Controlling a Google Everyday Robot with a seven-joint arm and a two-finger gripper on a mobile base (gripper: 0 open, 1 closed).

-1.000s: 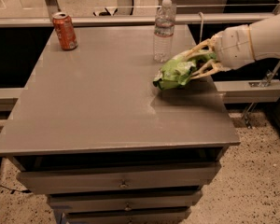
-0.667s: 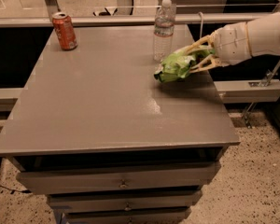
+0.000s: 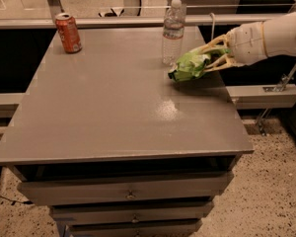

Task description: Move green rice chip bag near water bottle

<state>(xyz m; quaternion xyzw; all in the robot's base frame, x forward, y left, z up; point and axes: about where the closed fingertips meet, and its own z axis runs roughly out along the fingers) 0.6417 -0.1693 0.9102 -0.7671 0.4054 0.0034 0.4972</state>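
The green rice chip bag (image 3: 190,65) is crinkled and lime green, held just above the grey table (image 3: 113,102) near its right edge. My gripper (image 3: 210,57) reaches in from the right on a white arm and is shut on the bag's right end. The water bottle (image 3: 173,31) stands upright at the back of the table, just left of and behind the bag, a small gap apart.
An orange-red soda can (image 3: 68,32) stands at the table's back left corner. A glass rail runs behind the table. Drawers sit below the table's front edge. A metal bracket and ledge (image 3: 266,94) lie to the right, under my arm.
My gripper has carried the bag a little back, closer to the water bottle. The bottle and can have not moved.
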